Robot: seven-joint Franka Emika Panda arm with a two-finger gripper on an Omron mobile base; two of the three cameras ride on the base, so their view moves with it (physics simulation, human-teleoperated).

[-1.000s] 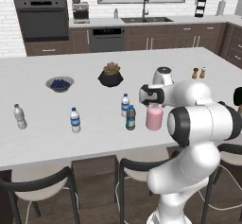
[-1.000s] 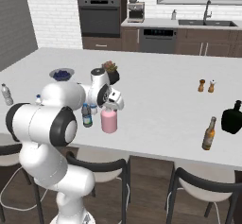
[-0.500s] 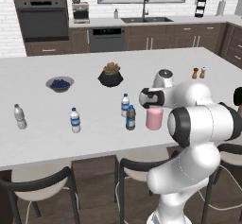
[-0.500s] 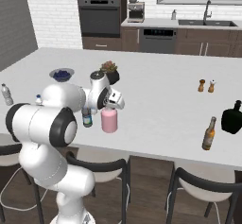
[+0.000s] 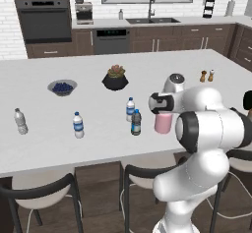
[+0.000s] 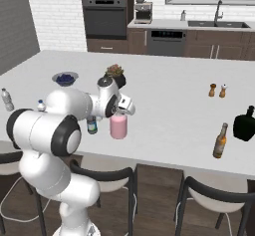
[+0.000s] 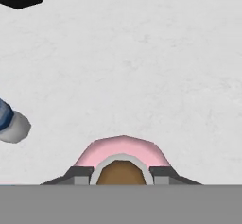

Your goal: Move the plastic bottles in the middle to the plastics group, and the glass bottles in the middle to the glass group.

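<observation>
One pink glass bottle (image 5: pixel 163 122) stands upright mid-counter (image 5: pixel 93 138), and I see my gripper (image 7: pixel 121 175) directly above it, jaws pinching its neck. Two blue-labelled plastic bottles (image 5: pixel 133 115) stand just beside it, toward the two water bottles (image 5: pixel 78 125).

I see the squat pale-pink glass bottle (image 5: pixel 162 122) upright near the front edge of the white surface (image 5: pixel 59 129), its neck clasped by the closed pincer (image 7: pixel 122 173). Just left stand the clear blue-capped blue-labelled plastic bottle (image 5: pixel 130 109) and the dark-tinted one (image 5: pixel 136 123). Far left stand two clear water bottles (image 5: pixel 78 125); far right, a brownish bottle (image 6: pixel 219 141) and a black bottle (image 6: pixel 245 124).
</observation>
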